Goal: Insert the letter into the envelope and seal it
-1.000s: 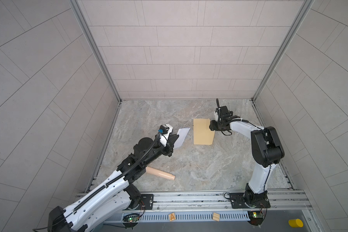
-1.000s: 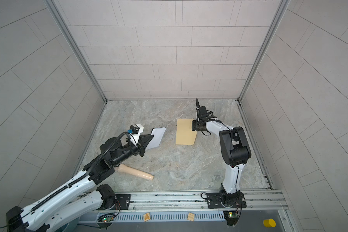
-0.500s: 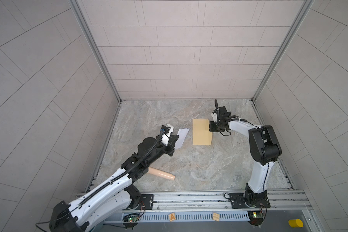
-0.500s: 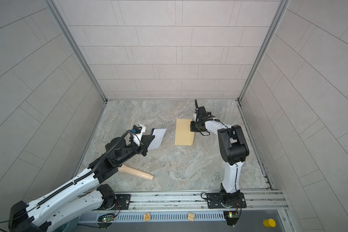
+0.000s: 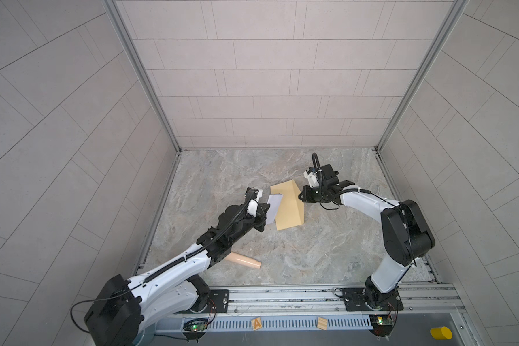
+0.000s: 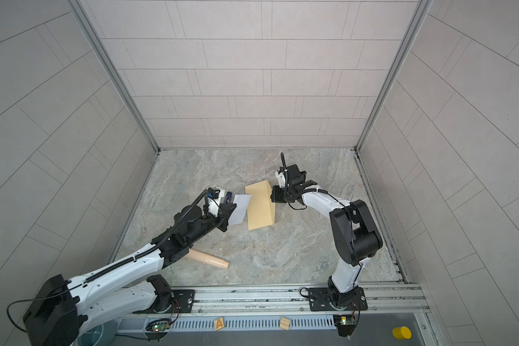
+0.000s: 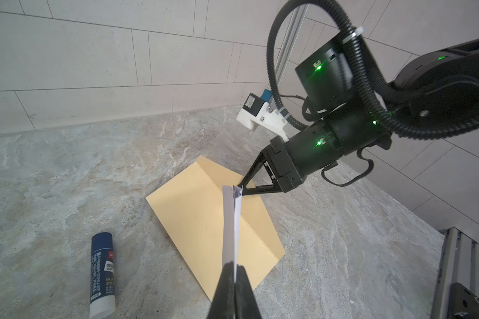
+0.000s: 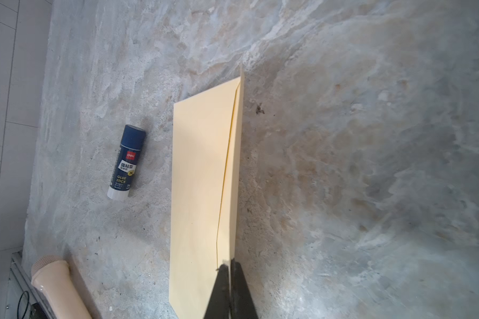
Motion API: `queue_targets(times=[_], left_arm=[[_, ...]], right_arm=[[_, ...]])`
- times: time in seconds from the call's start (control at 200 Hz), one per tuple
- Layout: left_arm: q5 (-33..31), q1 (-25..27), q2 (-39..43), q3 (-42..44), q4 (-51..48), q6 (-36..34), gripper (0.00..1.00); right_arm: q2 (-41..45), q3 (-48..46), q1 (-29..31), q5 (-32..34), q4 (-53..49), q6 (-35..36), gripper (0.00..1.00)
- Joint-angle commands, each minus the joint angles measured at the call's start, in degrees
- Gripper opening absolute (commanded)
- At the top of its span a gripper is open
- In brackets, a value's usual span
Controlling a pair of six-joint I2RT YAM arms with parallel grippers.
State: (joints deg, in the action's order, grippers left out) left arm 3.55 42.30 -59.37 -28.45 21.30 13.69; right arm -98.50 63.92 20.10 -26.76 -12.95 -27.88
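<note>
**While both claws were clamped on paper**

While the envelope (image 5: 285, 209) sat near the middle of the table (image 5: 312, 254), the right claw (image 5: 300, 196) was clenched on its flap edge at about 2 o'clock, and the flap was tipped up. The left claw (image 5: 266, 211) was pinched tight on the letter (image 5: 273, 205), held off the table right at the envelope's 9 o'clock. A glue stick (image 6: 228, 197) lay at the letter's 10 o'clock. A beige cylinder (image 5: 246, 260) was way down at 7 o'clock.
</note>
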Motion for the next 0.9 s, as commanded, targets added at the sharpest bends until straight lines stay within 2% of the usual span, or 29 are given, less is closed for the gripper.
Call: queue_targets(times=[0.0,0.23,0.35,0.39,0.435,0.52,0.58,0.796,0.896], left_arm=[[0.6,0.2,-3.4,1.1,7.3,1.2,0.00],[1.4,0.2,-12.6,1.4,14.8,3.3,0.00],[1.8,0.3,-16.5,1.5,17.8,4.0,0.00],[1.7,0.2,-17.7,1.6,18.6,4.4,0.00],[1.6,0.3,-18.8,1.6,19.3,4.5,0.00],[1.2,0.3,-20.9,1.5,19.3,4.5,0.00],[0.9,0.3,-22.2,1.4,18.7,4.5,0.00],[-2.1,0.2,-24.0,2.0,17.1,5.2,0.00],[-3.4,0.3,-23.9,2.4,17.1,5.2,0.00]], right_arm=[[1.4,-2.0,0.9,-0.8,2.1,-2.8,0.00],[0.1,-4.6,2.4,-1.3,4.6,-4.0,0.02],[-0.9,-5.0,2.5,-1.3,4.8,-3.9,0.07],[-1.3,-5.0,2.5,-1.4,4.7,-3.7,0.11],[-1.5,-4.8,2.5,-1.7,4.6,-3.2,0.21],[-1.5,-3.9,2.5,-0.7,2.9,-1.7,0.32],[-0.6,-1.8,2.5,2.1,-0.9,0.5,0.42],[3.2,2.4,5.4,15.6,-9.9,7.2,0.66],[2.1,4.4,8.4,21.8,-13.3,9.7,0.73]])
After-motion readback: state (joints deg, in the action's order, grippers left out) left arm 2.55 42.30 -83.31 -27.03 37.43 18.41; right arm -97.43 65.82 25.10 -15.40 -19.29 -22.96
